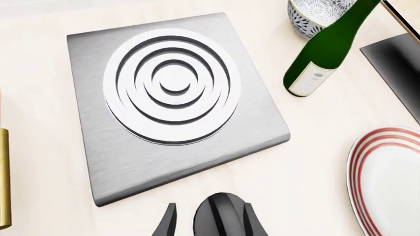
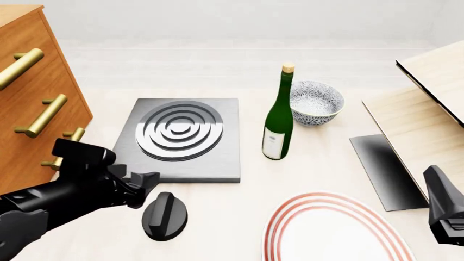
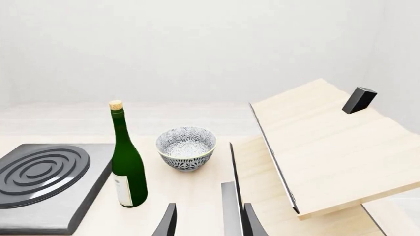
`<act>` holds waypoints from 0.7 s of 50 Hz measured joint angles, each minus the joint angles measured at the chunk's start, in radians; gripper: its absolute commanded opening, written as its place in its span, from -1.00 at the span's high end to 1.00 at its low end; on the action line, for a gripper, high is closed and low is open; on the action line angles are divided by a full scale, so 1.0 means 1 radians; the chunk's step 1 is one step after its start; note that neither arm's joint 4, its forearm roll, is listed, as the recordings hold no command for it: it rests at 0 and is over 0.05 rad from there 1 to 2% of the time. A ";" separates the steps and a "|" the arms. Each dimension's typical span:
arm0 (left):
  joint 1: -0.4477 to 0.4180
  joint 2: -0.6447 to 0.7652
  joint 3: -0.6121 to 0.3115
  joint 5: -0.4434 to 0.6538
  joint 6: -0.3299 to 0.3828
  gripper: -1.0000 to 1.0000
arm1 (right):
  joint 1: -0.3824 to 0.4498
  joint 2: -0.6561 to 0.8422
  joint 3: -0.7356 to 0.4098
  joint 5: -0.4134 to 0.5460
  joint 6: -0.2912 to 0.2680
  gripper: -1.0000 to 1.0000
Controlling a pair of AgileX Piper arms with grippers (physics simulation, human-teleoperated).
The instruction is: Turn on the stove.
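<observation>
On a pale wooden table (image 2: 239, 65) before a white wall, the stove (image 2: 181, 138) lies left of centre, its knob (image 2: 164, 216) near the front edge, not yet between the left gripper's (image 1: 206, 221) open fingers. The right gripper (image 3: 206, 221) hangs open.

Stove at centre-left, its knob apart below.
Knob (image 2: 164, 216) lies lower left, below the stove (image 2: 181, 138); bottle (image 2: 277, 117) stands right of the slab, bowl (image 2: 315, 103) beyond it, plate (image 2: 337, 231) lower right, drawers (image 2: 32, 98) far left.
</observation>
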 measured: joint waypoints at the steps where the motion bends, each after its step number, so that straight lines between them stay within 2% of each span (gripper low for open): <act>1: -0.002 0.006 0.001 -0.005 -0.002 -1.00 | 0.000 0.000 0.000 0.000 0.000 -1.00; 35: -0.050 0.186 0.011 -0.144 -0.064 -1.00 | 0.000 0.000 0.000 0.000 0.000 -1.00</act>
